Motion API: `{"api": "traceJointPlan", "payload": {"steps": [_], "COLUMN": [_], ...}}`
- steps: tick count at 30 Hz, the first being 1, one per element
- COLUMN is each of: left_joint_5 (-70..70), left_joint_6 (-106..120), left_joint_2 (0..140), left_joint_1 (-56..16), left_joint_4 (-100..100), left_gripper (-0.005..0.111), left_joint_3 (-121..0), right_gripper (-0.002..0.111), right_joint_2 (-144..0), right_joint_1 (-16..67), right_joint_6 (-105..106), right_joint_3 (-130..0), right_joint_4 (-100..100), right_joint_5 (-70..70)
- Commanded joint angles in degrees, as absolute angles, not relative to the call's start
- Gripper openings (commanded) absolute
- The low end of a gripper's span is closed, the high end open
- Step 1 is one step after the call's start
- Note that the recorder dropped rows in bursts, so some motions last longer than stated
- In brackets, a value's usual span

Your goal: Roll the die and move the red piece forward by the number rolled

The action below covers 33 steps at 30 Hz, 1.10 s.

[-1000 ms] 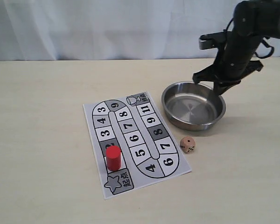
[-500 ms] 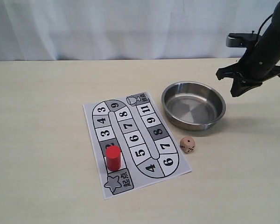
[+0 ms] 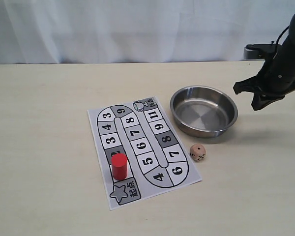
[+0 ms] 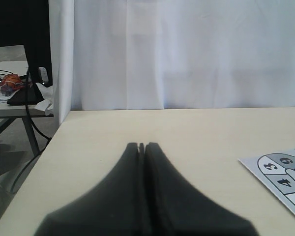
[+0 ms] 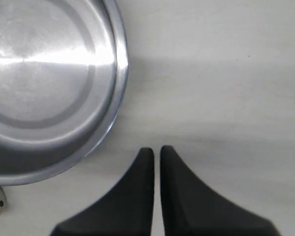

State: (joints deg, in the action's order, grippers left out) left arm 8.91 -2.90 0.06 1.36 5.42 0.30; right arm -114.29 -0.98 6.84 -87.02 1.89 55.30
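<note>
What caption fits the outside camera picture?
Die rests beside steel bowl; red piece stands on the board.

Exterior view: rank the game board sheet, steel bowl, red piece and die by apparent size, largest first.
1. game board sheet
2. steel bowl
3. red piece, taller than the die
4. die, smallest, though about as wide as the red piece, so the last two are close
</note>
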Motion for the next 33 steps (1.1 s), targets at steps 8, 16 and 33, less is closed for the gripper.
{"api": "traceJointPlan", "payload": {"steps": [8, 16, 33], "left_joint_5": [8.25, 8.25, 8.14], "left_joint_6": [-3.03, -3.03, -3.03], "left_joint_2": [0.00, 0.00, 0.00], "left_joint_1": [1.36, 1.36, 1.36], "left_joint_4": [5.22, 5.22, 5.36], "left_gripper": [0.000, 0.000, 0.000], "left_joint_3": [0.00, 0.00, 0.00], "right_gripper": [0.004, 0.004, 0.004], "right_joint_2": [-96.69, -79.83, -28.78], "right_joint_1": [-1.19, -1.19, -1.19], "right_joint_6": [6.84, 6.47, 3.78], "right_joint_3": [-77.97, -70.49, -59.27], "right_joint_4": [-0.82, -0.42, 1.02], "right_joint_5": [53.26, 52.33, 52.05]}}
